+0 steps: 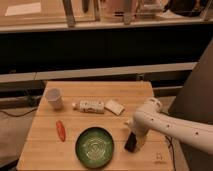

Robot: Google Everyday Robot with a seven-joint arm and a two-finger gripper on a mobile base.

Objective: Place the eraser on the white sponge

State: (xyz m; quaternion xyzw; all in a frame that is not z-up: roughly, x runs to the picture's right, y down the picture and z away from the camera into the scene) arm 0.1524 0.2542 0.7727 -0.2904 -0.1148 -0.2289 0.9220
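One wooden bench (45,150) is carrying the nearer things in view, and one white robot arm (175,127) is reaching over it from the right edge. One green bowl (94,146) is sitting near the front of the bench, left of the arm's tip. One white patterned bottle (91,106) is lying on its side behind the bowl, its long axis running left to right. One white cup (54,98) is standing upright towards the back left corner. One white sponge (115,107) is lying flat just right of the bottle's end, its long axis slanting from back left to front right. One orange carrot-like stick (60,130) is lying left of the bowl, pointing roughly front to back. One black eraser (129,145) is sitting just right of the bowl, well apart from the sponge, with its long axis running roughly front to back and leaning slightly. The end effector (134,142) is hanging right at the eraser, covering its upper part; whether it is pinching the eraser or spread, I cannot tell.
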